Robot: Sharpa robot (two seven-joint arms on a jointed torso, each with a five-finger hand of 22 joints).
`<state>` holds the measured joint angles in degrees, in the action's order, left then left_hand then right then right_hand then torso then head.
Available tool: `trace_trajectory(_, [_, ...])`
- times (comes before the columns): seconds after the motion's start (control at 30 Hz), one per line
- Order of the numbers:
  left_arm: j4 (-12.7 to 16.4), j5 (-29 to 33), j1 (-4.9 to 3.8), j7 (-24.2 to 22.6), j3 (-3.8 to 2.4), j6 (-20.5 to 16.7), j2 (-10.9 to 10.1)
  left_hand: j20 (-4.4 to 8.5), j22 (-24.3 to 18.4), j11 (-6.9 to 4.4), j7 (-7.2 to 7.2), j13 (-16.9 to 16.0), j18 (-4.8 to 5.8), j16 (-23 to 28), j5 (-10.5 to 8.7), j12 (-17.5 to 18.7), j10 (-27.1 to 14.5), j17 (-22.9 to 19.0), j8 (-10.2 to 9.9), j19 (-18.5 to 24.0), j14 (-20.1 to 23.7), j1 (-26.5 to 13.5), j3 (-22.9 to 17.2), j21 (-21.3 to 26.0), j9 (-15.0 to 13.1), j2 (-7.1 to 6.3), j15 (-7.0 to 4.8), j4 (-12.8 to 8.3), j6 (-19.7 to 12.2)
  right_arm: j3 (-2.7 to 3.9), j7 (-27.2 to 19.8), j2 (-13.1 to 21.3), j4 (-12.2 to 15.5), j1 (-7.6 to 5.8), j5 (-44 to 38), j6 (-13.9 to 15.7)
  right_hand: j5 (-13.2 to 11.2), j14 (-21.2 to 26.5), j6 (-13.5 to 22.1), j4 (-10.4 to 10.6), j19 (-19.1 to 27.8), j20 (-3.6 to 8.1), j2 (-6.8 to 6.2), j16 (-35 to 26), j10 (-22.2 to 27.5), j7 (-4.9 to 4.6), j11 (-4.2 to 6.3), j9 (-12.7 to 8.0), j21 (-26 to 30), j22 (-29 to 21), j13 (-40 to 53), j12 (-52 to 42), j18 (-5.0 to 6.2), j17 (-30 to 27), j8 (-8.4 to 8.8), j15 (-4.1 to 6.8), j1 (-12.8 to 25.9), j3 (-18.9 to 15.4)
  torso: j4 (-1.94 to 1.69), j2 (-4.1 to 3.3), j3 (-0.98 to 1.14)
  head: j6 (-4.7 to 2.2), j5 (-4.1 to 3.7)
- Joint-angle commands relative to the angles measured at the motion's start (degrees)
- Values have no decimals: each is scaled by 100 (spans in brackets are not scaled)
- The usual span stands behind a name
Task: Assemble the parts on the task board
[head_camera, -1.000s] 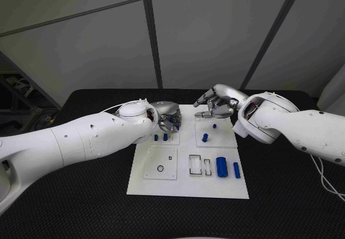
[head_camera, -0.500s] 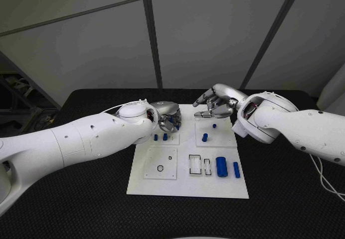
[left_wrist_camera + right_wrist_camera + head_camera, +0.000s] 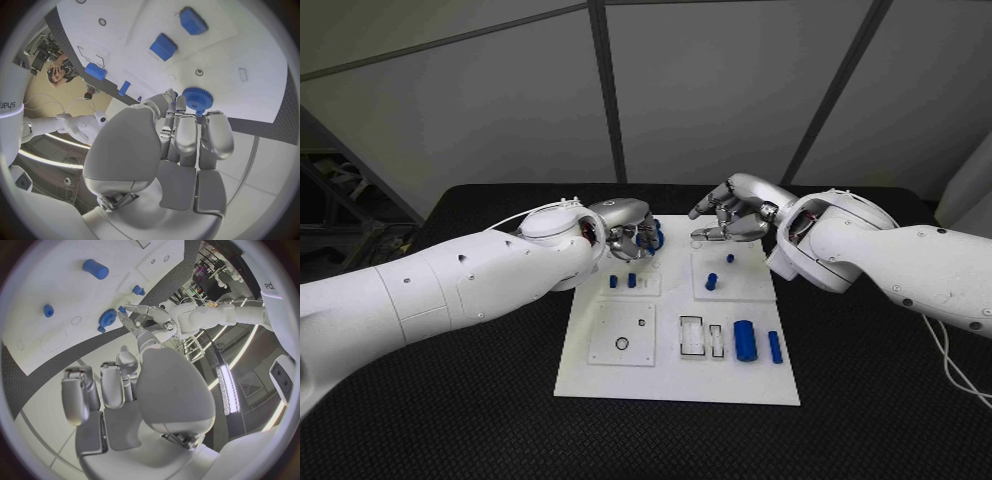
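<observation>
The white task board (image 3: 678,372) lies in the middle of the black table. My left hand (image 3: 626,230) hovers over the board's far left corner and pinches a small blue part at its fingertips, beside a blue gear (image 3: 653,238) on the board; the gear (image 3: 197,98) also shows in the left wrist view and as a gear (image 3: 107,317) in the right wrist view. Two small blue pegs (image 3: 622,282) stand just below that hand. My right hand (image 3: 733,210) hangs over the board's far right part with fingers apart and nothing in them. Under it stand two blue parts (image 3: 711,279) on a raised plate.
Two blue cylinders (image 3: 744,340) (image 3: 775,346) lie at the board's near right, beside white slotted holders (image 3: 691,333). A square plate with small rings (image 3: 625,333) sits at the near left. Black table (image 3: 459,400) surrounds the board.
My left hand has lifted a little and moved left, and the blue gear now shows beside its fingertips. The right hand has barely moved.
</observation>
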<state>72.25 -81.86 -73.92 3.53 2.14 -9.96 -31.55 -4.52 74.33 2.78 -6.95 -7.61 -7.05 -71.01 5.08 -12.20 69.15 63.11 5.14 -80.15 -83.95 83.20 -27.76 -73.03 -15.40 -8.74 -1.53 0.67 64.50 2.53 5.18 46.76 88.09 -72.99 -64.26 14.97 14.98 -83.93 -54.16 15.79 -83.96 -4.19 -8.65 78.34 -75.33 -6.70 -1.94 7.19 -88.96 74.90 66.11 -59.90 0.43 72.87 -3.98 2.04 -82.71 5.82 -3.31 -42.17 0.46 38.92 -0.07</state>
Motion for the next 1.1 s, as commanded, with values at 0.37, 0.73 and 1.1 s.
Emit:
trace_trajectory(0.37, [363, 202, 33, 152, -200, 169, -461, -9, 7, 28, -5, 12, 238, -4, 14, 39, 22, -15, -29, -16, -141, -73, 37, -17, 2, -3, -1, -20, 48, 3, -57, -6, -50, -9, -7, 30, 33, -217, -46, -2, -522, 32, 30, -34, 21, -11, 7, -9, 13, 1379, -4, 8, -5, 7, 16, 45, -5, 41, -1, -2, 2, -39, 65])
trace_trajectory(0.73, [524, 207, 176, 258, -205, 366, -783, -11, 9, 25, 3, 24, 237, 6, -31, 49, 28, -42, -40, -10, -134, -113, 54, -14, 10, -12, -2, -18, 62, 3, -51, -3, -49, -9, -7, 23, 33, -217, -46, -2, -522, 32, 30, -34, 21, -11, 7, -9, 13, 1379, -4, 8, -5, 7, 16, 45, -5, 41, 0, -17, -5, -34, 86])
trace_trajectory(1.1, [451, 207, 267, 234, -206, 335, -771, -11, 9, 25, 3, 24, 237, 6, -31, 49, 28, -42, -40, -10, -134, -113, 54, -14, 10, -12, -2, -18, 62, 3, -50, 1, -42, -9, -7, 20, 33, -217, -46, -2, -522, 32, 30, -34, 21, -11, 7, -9, 13, 1379, -4, 8, -5, 7, 16, 45, -5, 41, 15, -17, 0, -16, 95])
